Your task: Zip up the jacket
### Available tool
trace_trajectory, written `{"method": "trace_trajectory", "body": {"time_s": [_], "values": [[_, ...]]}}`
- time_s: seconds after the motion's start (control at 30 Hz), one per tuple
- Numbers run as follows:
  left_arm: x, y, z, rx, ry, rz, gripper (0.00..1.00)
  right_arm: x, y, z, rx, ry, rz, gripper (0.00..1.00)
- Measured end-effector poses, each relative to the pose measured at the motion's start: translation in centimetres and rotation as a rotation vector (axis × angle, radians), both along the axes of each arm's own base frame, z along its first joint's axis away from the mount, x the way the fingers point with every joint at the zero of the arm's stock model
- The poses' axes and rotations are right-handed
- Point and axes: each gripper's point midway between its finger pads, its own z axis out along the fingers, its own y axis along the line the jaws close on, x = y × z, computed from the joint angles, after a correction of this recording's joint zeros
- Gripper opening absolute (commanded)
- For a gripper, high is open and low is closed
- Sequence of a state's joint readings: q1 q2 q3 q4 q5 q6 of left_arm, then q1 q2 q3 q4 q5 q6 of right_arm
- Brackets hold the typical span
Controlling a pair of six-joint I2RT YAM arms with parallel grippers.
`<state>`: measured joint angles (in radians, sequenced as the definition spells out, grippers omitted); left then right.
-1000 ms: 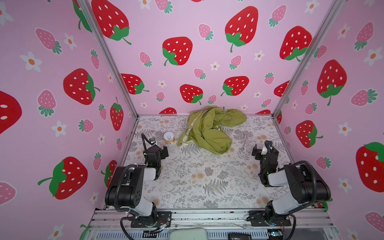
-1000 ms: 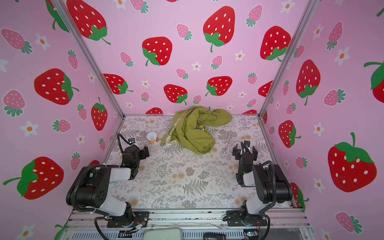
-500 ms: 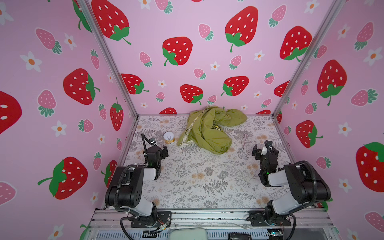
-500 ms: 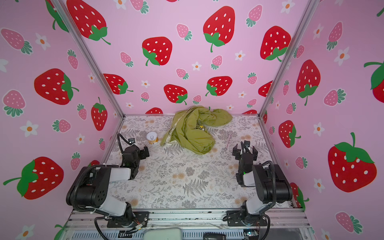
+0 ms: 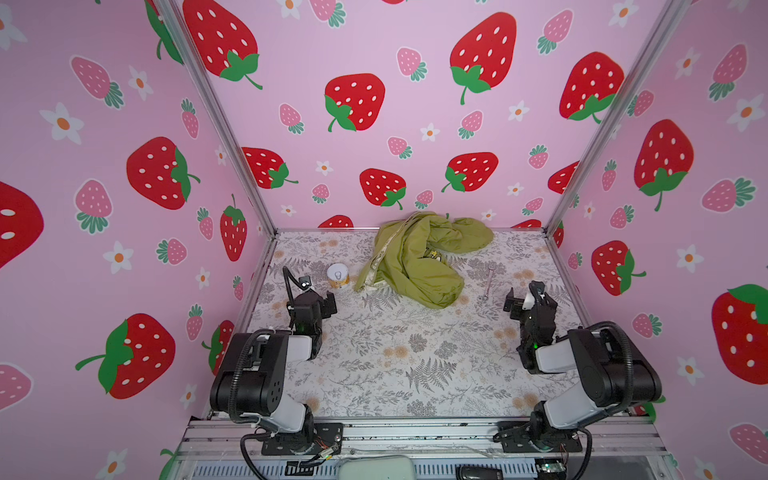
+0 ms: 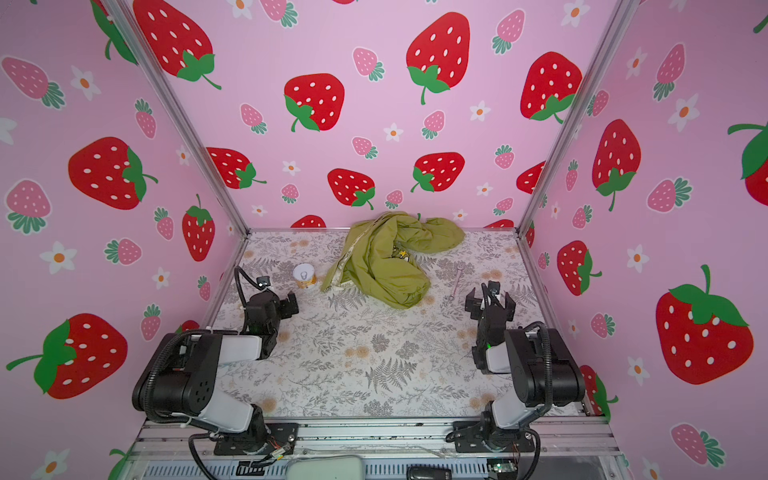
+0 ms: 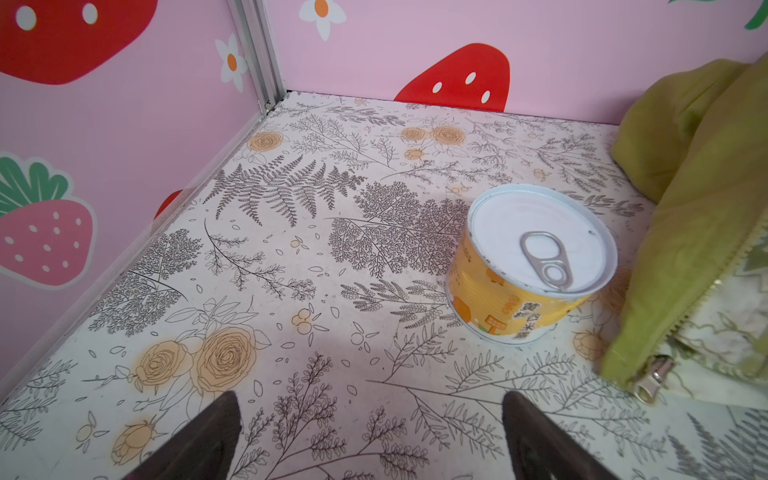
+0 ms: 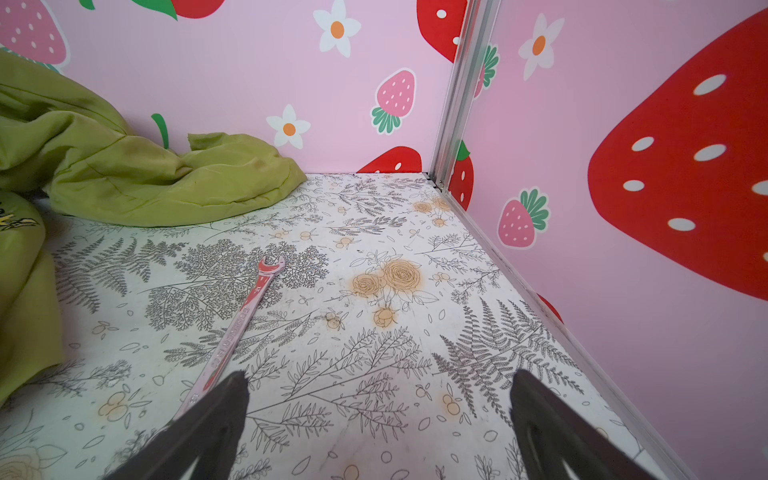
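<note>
Against the back wall, at the upper middle of both top views, the crumpled olive-green thin-fabric jacket point(image 5: 419, 259) point(image 6: 386, 259) lies heaped on the fern-and-rose printed surface point(image 5: 395, 357). It is unzipped, with cream lining showing along one edge. Both arms sit lower in the frame, apart from it: the left gripper point(image 5: 311, 300) at the left middle and the right gripper point(image 5: 530, 297) at the right middle. Each has its jaws spread wide with nothing between them, and each wrist view shows only bare surface between the dark fingers.

The coming move turns on the zipper. Its toothed cream tape point(image 5: 379, 257) runs as a long diagonal down the left side of the heap, from upper centre to lower left. It ends in a small silver metal slider point(image 7: 654, 380) at the hem corner. That corner faces the left gripper and lies near it, just beside the short yellow-labelled tin can with a white pull-tab lid point(image 5: 337, 276).

By my judgement the left arm is the nearer one to start the zip, and the can crowds its reach. What lies nearest the right gripper is a rounded bulging fold point(image 5: 436, 291), and a slim shiny metal wrench point(image 5: 487, 284) lies on the surface between the two. The mating zipper half is hidden in the folds.
</note>
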<state>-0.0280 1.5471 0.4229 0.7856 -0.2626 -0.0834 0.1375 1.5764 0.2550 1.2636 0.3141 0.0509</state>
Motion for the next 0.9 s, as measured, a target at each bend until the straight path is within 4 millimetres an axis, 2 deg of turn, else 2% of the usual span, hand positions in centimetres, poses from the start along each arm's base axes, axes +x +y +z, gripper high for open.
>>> {"method": "trace_trajectory", "body": {"time_s": [0.8,0.9], "values": [[0.0,-0.01,0.0,0.0,0.0,0.0,0.99,-0.01,-0.06,0.03,0.0,-0.001,-0.004,0.99],[-0.1,0.0,-0.24,0.001,0.039,-0.001,0.99,-0.29,-0.34,0.39,0.004,-0.01,-0.019,0.99]]}}
